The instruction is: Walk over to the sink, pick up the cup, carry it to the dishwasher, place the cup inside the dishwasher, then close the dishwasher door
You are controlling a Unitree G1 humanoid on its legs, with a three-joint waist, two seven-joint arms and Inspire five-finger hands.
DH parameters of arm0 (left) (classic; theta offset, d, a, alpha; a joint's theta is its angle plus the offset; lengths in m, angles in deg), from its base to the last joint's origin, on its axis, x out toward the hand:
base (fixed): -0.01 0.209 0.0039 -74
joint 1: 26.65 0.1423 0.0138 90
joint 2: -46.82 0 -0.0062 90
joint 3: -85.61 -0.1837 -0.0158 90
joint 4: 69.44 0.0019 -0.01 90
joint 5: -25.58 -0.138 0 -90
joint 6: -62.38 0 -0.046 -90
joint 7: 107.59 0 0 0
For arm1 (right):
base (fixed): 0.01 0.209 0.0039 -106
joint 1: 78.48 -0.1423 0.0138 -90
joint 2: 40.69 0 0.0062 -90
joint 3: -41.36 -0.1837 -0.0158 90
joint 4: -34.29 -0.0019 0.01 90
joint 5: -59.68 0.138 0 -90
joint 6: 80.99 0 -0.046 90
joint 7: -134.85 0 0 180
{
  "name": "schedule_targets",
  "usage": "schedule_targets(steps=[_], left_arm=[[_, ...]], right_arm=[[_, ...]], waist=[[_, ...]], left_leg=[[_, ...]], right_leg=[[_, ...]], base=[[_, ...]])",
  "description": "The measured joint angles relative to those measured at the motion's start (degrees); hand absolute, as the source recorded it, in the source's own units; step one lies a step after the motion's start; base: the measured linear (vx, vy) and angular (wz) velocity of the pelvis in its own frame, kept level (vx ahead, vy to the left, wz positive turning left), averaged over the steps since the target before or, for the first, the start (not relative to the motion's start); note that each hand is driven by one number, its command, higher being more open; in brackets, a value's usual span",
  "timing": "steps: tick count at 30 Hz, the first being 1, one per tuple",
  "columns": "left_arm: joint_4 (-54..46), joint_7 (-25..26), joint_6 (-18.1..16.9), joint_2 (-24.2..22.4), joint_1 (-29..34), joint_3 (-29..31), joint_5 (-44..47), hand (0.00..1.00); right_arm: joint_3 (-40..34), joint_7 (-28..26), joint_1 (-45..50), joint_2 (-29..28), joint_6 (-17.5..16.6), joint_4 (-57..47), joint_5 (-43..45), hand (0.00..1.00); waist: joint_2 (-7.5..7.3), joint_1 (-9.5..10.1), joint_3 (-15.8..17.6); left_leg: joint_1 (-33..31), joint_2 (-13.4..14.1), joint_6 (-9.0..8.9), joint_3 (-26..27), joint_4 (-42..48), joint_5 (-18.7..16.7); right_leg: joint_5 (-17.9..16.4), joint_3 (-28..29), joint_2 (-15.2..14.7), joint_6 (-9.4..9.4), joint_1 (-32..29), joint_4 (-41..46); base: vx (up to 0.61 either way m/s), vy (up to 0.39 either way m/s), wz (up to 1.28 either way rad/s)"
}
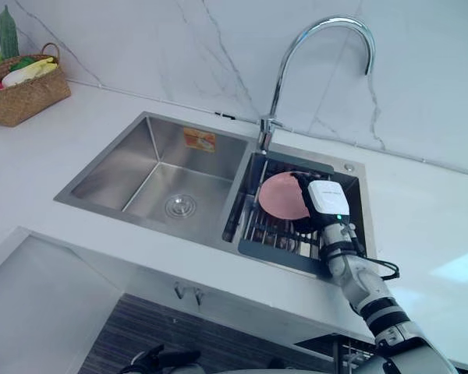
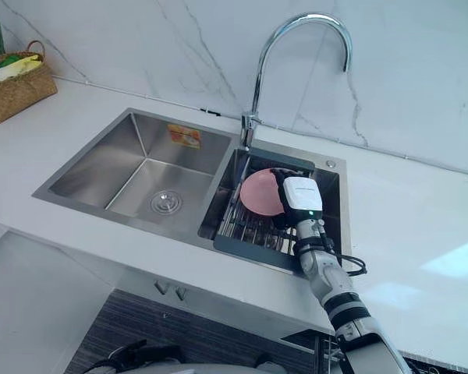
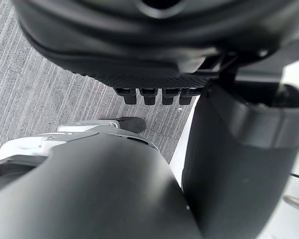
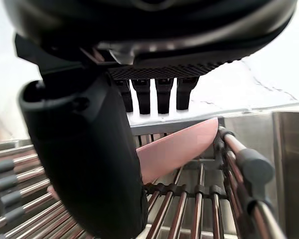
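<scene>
While my right hand (image 1: pixel 306 209) reaches into the right basin of the sink (image 1: pixel 101 167), its fingers (image 4: pixel 157 94) are straight and its thumb (image 4: pixel 84 164) stands apart from them. The wall of the pink cup (image 1: pixel 279 196) lies between them, not yet clamped, as I read it. The cup rests tilted on the wire dish rack (image 1: pixel 269 234). My worry is the squeeze: that smooth, curved wall could slip out sideways, or a fingertip could snag in the rack. On the lift, the cup might clip the faucet (image 1: pixel 312 47) arching above it. My left hand (image 3: pixel 139 55) hangs relaxed above the floor.
</scene>
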Motion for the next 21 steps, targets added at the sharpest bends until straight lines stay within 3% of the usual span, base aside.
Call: schedule_targets(steps=[8,21], left_arm=[[-0.30,-0.63,-1.13,-0.06,-0.36,0.03,-3.45,1.00],[-0.16,-0.44,-2.77,-0.07,-0.35,-0.10,-3.40,1.00]], right_arm=[[3.35,6.47,-1.43,1.89,-3.28,1.48,-8.11,0.00],[5.09,7.15,-1.47,5.56,-4.87,0.66,-9.80,0.00]], waist=[[-0.07,0.34,0.31],[-0.10,0.39,0.96]], left_leg=[[-0.12,-0.02,0.01,-0.09,0.01,0.00],[-0.11,0.01,0.02,-0.06,0.05,-0.08]], right_leg=[[-0.17,-0.10,-0.08,0.07,-0.09,0.12],[-0.45,-0.12,-0.09,0.22,-0.10,0.22]], base=[[0.00,0.000,0.00],[0.00,0.000,0.00]])
